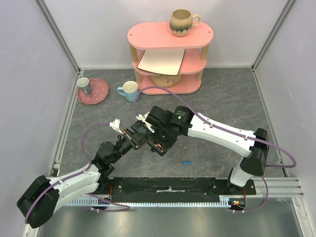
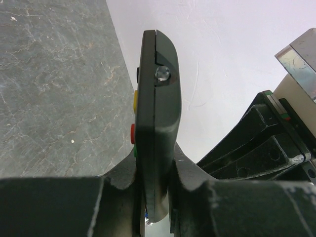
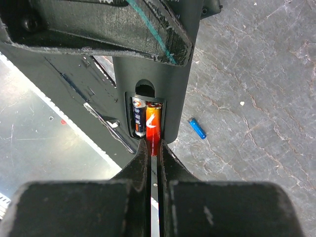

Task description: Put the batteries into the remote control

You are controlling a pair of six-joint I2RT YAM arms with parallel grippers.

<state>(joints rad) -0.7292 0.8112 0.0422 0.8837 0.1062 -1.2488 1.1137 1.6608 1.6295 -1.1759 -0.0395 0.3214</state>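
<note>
The black remote control (image 2: 155, 118) stands edge-on between the fingers of my left gripper (image 2: 154, 182), which is shut on its lower end. In the right wrist view its back faces me with the battery bay (image 3: 148, 116) uncovered. A dark-labelled battery (image 3: 138, 116) lies in the left slot. A red-orange battery (image 3: 153, 123) lies along the right slot, its near end pinched by my right gripper (image 3: 154, 148). A blue battery (image 3: 197, 129) lies loose on the grey table, also in the top view (image 1: 186, 162). Both grippers meet mid-table (image 1: 148, 137).
A pink shelf unit (image 1: 168, 49) stands at the back with a mug (image 1: 182, 22) on top. A pink plate (image 1: 98, 94) carrying a cup and a light blue mug (image 1: 129, 91) sit back left. A black rail (image 1: 163, 185) runs along the near edge.
</note>
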